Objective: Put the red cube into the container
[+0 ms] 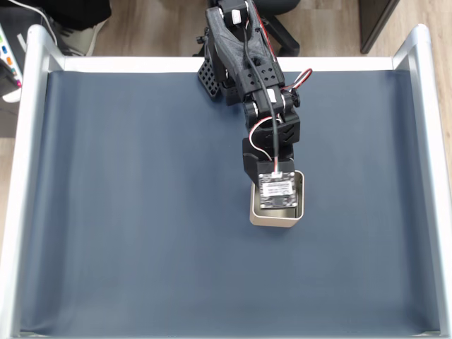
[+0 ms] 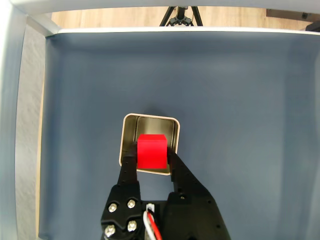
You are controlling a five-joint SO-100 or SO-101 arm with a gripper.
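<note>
In the wrist view the red cube (image 2: 151,151) sits clamped between the two black fingers of my gripper (image 2: 151,156), which is shut on it. It hangs directly over the container (image 2: 150,126), a small square silvery tin with rounded corners on the dark blue mat. From the fixed view the arm's wrist and its circuit board cover most of the container (image 1: 299,205), leaving its right wall and front edge showing; the cube is hidden there. Whether the cube touches the tin's floor cannot be told.
The dark blue mat (image 1: 141,212) is framed by pale metal rails (image 1: 28,176) on the left, right and far sides. A tripod's feet (image 2: 178,17) stand on the wooden floor beyond the far rail in the wrist view.
</note>
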